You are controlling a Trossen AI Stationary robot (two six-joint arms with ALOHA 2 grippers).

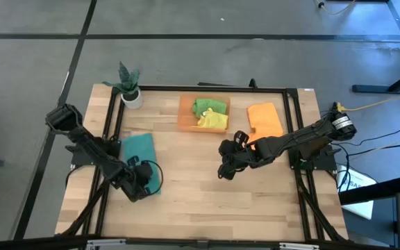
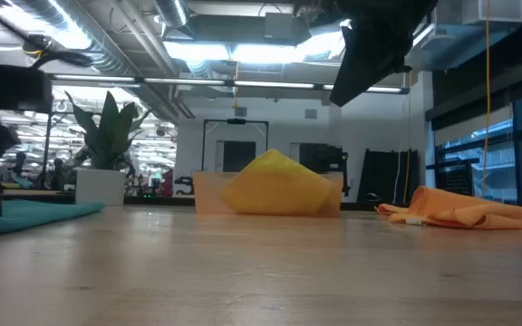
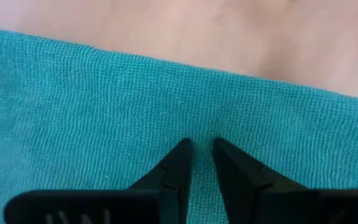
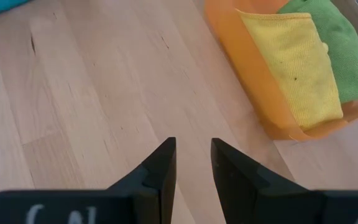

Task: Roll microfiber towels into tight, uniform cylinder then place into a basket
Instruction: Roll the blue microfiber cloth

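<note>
Left claw [image 3: 199,148] sits on teal towel [image 1: 139,149] at worktop [image 1: 186,180] left edge, fingers slightly apart, nothing pinched. Right claw [image 4: 193,149] hovers mid-worktop, narrow gap, empty. Basket [image 1: 184,119] holds green towel [image 1: 208,105] and yellow towel [image 1: 214,120]; orange towel [image 1: 264,119] beside it. Room behind: ceiling lights.

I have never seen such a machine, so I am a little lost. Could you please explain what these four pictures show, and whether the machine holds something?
It is a robot with two dark arms at a wooden table. One picture looks down from above, one looks level across the table, and two come from cameras on the arms' wrists.

On the table lie a teal towel, an orange towel, and an orange basket holding a green towel and a yellow towel. A small potted plant stands in a corner.

The left gripper hangs right above the teal towel, fingers slightly apart. The right gripper hangs over bare wood, open. Neither holds anything.
</note>
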